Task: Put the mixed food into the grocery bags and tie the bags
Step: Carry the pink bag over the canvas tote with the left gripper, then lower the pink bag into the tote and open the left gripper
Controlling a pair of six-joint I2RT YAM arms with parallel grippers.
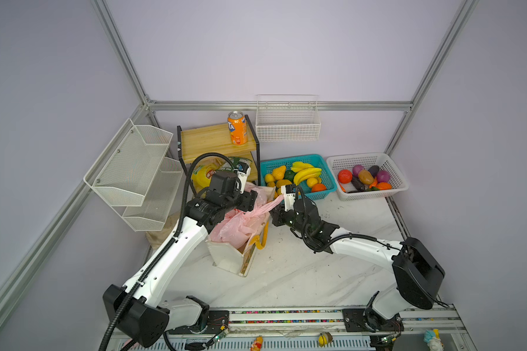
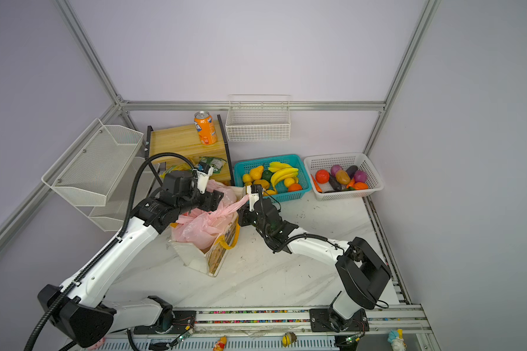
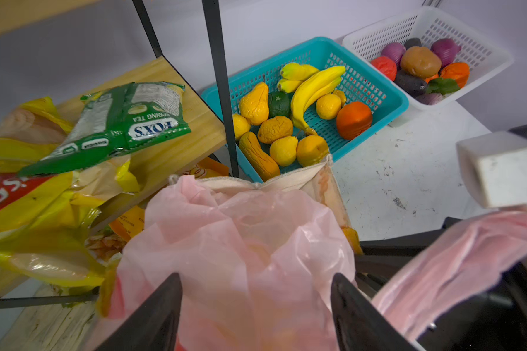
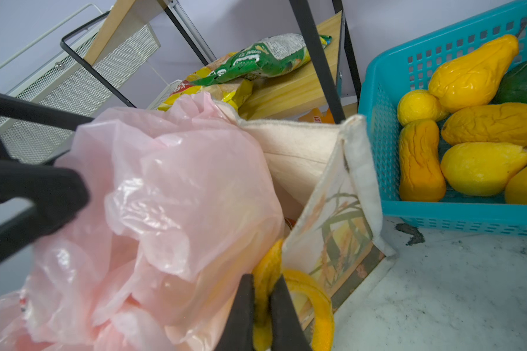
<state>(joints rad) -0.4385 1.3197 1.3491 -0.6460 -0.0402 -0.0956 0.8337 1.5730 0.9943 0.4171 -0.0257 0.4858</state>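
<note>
Just below left claw (image 3: 256,276), pink bag (image 3: 241,225)

The translucent pink plastic bag (image 1: 236,228) sits crumpled inside the upright white canvas tote (image 1: 225,259) on the tabletop. One pink handle (image 1: 268,206) stretches sideways. The tote's yellow handles (image 1: 259,244) hang outside.

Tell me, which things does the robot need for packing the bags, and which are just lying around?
For the job: pink plastic bag, sitting in the white canvas tote; yellow and orange toy fruits in the teal basket.
Just lying about: orange soda can; snack packets; white basket of toy vegetables; wire wall basket.
</note>
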